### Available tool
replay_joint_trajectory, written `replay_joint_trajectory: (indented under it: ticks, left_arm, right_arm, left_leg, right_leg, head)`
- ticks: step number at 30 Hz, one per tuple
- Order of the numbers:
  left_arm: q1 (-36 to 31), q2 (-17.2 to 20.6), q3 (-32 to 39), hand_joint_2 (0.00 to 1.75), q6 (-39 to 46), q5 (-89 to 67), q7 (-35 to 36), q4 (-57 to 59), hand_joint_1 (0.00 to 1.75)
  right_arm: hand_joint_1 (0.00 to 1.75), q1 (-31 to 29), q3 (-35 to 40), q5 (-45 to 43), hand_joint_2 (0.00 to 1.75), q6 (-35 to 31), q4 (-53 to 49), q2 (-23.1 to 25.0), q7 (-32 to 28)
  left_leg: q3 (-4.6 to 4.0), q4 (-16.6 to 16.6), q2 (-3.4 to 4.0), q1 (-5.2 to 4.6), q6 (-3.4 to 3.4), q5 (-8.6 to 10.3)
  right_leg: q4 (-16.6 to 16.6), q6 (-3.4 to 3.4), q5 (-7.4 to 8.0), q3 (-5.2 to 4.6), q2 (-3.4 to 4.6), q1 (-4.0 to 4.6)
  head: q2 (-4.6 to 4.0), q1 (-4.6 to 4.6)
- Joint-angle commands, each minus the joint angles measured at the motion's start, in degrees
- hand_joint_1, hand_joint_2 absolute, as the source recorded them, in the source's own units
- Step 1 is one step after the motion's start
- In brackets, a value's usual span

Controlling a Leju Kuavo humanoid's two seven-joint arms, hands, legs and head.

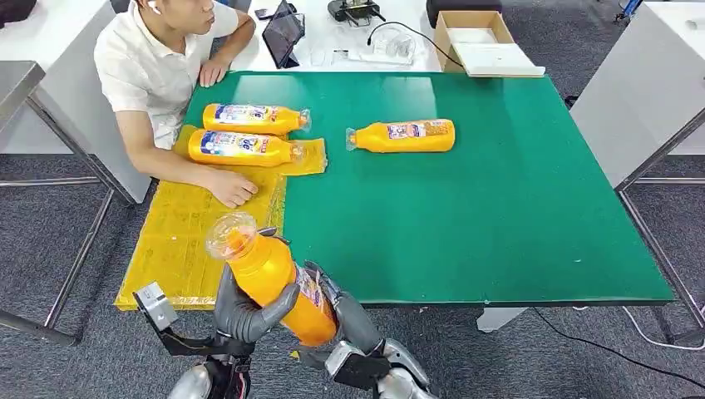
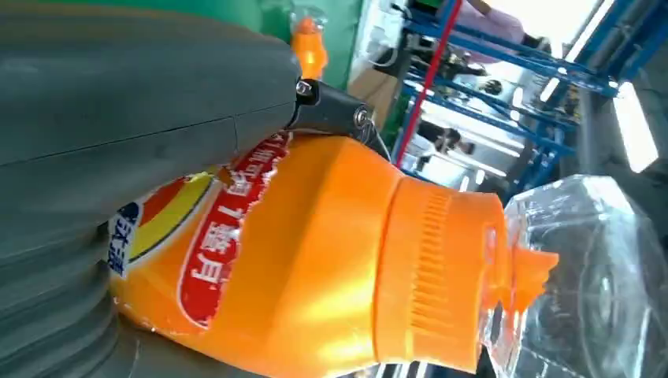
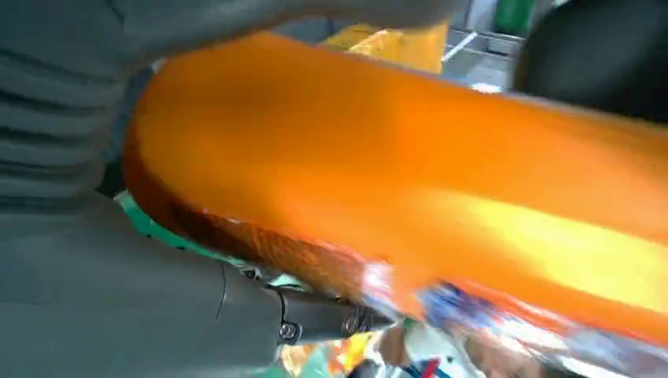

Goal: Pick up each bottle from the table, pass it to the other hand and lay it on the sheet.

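Both of the robot's hands are on one orange bottle (image 1: 278, 283) at the near edge of the green table (image 1: 515, 208), just off its front left corner. The left hand (image 1: 245, 312) wraps its grey thumb and fingers around the middle of the bottle from the left, and the right hand (image 1: 337, 303) grips the lower part of the body from the right, so the two hands sit close together on it. The bottle is tilted, its clear cap (image 1: 229, 233) pointing up and away toward the yellow sheet (image 1: 179, 241), its base low between the wrists. From the left wrist, the label with red and white print (image 2: 213, 236), the ribbed orange collar (image 2: 433, 276) and the transparent cap (image 2: 591, 268) stand out sharply; from the right wrist, the orange body (image 3: 410, 181) is a blur against the grey hand (image 3: 102, 299). The yellow sheet hangs over the table's left side, and two more orange bottles lie on its far end, side by side on their sides: the farther bottle (image 1: 253, 118) and the nearer bottle (image 1: 245, 148). A fourth bottle (image 1: 403, 135) lies on its side on the bare green cloth, well apart from the sheet. A person in a white shirt (image 1: 150, 58) sits at the table's far left corner, with one hand (image 1: 233, 187) resting on the sheet near the two laid bottles.
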Motion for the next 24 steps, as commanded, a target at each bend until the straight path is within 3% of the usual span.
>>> replay_joint_trajectory:
  ticks: [1,3,8,9,13,17,20,24]
  left_arm:
    - [-1.2,2.5,3.3,1.75,0.1,0.0,1.1,2.4,1.75]
    - [-1.1,2.6,3.8,1.75,1.4,-1.9,1.4,2.2,1.75]
    - [-2.9,4.1,8.5,1.75,14.4,-13.1,2.6,4.7,1.75]
    - [-3.2,4.8,9.3,1.75,18.1,-18.0,1.5,4.9,1.75]
    - [-1.7,6.4,11.2,1.75,24.9,-32.0,0.8,2.3,1.75]
    - [-1.7,5.8,11.9,1.75,29.9,-42.8,0.9,1.3,1.75]
    - [-4.2,4.8,12.0,1.75,36.2,-54.3,1.3,3.9,1.75]
    - [-10.2,4.2,10.7,1.75,38.4,-61.0,1.8,11.6,1.75]
  right_arm:
    - [0.00,3.6,-2.1,-0.2,0.00,-1.8,-8.2,-2.7,-1.1]
    - [0.00,4.5,-3.5,0.1,0.00,-3.7,-9.7,-2.4,-1.6]
    - [0.00,8.3,-10.1,1.1,0.00,-10.4,-15.5,-3.8,-0.8]
    - [0.00,9.2,-12.5,3.9,0.00,-15.2,-16.2,-4.1,-0.3]
    - [0.00,10.8,-19.2,7.9,0.00,-22.4,-16.7,-4.4,1.1]
    - [0.00,11.1,-22.5,10.6,0.00,-25.2,-16.9,-3.7,1.4]
    - [0.00,10.6,-23.6,9.6,0.00,-24.3,-17.2,-2.5,0.9]
    - [0.00,8.7,-21.6,8.3,0.00,-22.6,-15.0,-1.7,0.2]
  left_leg:
    - [0.14,0.0,0.00,0.03,-0.08,-0.04]
    - [0.20,0.0,0.04,0.05,-0.11,-0.07]
    - [0.28,-0.1,-0.03,0.05,-0.13,-0.07]
    - [0.16,-0.1,-0.05,0.04,-0.09,-0.02]
    - [0.15,-0.1,-0.05,0.02,-0.08,-0.02]
    - [0.28,0.0,-0.01,0.07,-0.12,-0.12]
    - [0.17,0.0,-0.04,0.06,-0.12,-0.08]
    - [0.12,0.0,-0.09,0.06,-0.11,0.00]
  right_leg:
    - [0.0,-0.09,-0.05,0.15,-0.06,0.04]
    - [0.0,-0.13,-0.08,0.20,-0.04,0.06]
    - [-0.1,-0.15,-0.11,0.31,-0.12,0.06]
    - [0.0,-0.11,-0.06,0.18,-0.12,0.04]
    - [0.0,-0.10,-0.07,0.16,-0.11,0.03]
    - [0.0,-0.15,-0.14,0.31,-0.11,0.08]
    - [0.0,-0.14,-0.11,0.21,-0.12,0.08]
    - [0.0,-0.13,-0.04,0.18,-0.16,0.07]
  head:
    - [0.00,0.00]
    - [0.00,0.00]
    - [-0.02,0.02]
    - [-0.02,0.02]
    - [0.00,0.00]
    - [-0.02,0.00]
    - [-0.02,0.02]
    - [-0.02,0.02]
